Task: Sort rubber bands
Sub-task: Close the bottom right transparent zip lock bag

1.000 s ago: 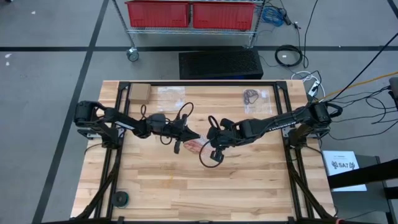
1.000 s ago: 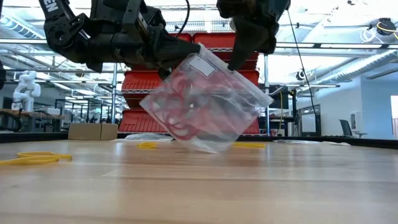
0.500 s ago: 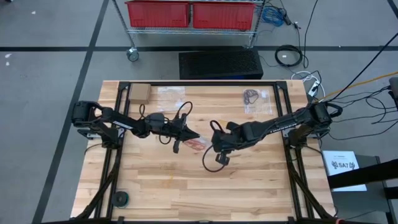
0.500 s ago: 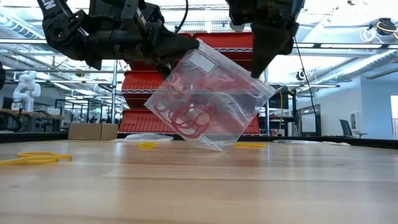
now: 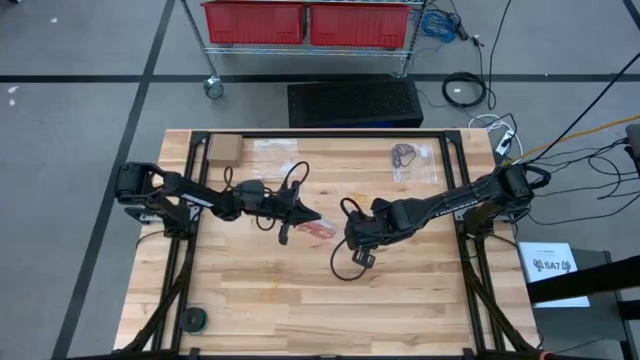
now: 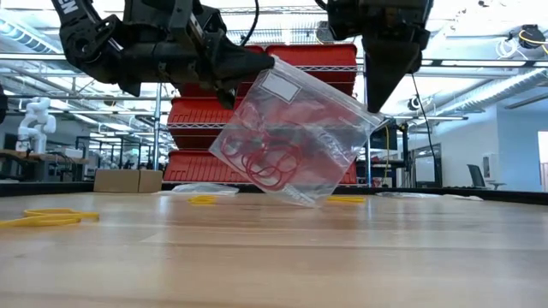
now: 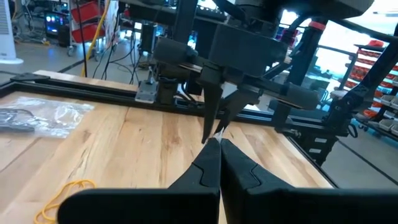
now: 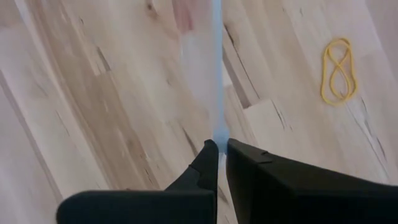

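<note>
A clear plastic bag [image 6: 295, 141] with red rubber bands [image 6: 270, 162] inside hangs tilted over the table's middle, between my two grippers. My left gripper [image 6: 233, 92] is shut on its upper left corner. My right gripper [image 6: 374, 104] is shut on its upper right corner. From above, the bag [image 5: 318, 230] lies between the left gripper [image 5: 308, 216] and the right gripper [image 5: 345, 232]. The bag's lowest corner [image 6: 304, 202] is close to the tabletop; whether it touches I cannot tell. Loose yellow rubber bands [image 6: 47, 218] lie on the wood. My left gripper pinches the bag's upper corner [image 6: 247, 89] between its two fingers, which reach in level from the table's left. The bag hangs below and slopes down away from the fingers. My right gripper pinches the other end of the bag's top edge [image 8: 218, 132] between its fingertips, coming steeply from above. The bag hangs under the fingers, and its top edge runs straight across to the left gripper.
A yellow rubber band [image 8: 339, 70] lies on the table near the right gripper. Along the far edge are a small cardboard box [image 5: 225, 150], a clear bag [image 5: 275, 155] and a bag with dark bands [image 5: 410, 155]. A black roll [image 5: 192, 319] sits at the near left corner.
My right gripper has moved away from the left one, toward the table's right and near edges, and has tipped more steeply downward. The bag's top edge has been drawn out straighter between the grippers. The red bands have gathered lower in the bag.
</note>
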You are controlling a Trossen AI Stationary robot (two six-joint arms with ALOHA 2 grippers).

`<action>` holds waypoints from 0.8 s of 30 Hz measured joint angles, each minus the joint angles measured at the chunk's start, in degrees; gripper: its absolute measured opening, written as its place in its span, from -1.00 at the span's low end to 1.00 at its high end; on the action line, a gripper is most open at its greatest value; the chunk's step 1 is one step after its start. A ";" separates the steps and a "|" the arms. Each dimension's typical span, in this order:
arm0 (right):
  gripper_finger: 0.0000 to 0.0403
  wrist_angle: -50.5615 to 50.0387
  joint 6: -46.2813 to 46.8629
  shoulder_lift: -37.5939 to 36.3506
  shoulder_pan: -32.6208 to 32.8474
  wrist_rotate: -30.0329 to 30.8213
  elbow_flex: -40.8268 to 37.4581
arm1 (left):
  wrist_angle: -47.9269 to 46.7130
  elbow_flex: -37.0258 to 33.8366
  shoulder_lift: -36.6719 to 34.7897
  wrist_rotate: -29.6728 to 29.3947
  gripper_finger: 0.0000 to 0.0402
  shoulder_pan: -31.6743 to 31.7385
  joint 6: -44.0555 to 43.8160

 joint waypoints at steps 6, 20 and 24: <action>-0.99 -0.68 0.38 0.00 0.27 0.21 0.00 | -0.17 0.00 0.00 0.00 -1.00 -0.02 -0.01; -0.52 -6.17 4.04 -2.08 0.36 0.26 -0.17 | -0.10 0.00 -0.04 0.00 -1.00 0.00 -0.12; -0.37 -3.90 3.63 -4.08 0.20 1.99 -0.17 | -0.97 0.00 -0.04 0.00 -1.00 0.10 0.04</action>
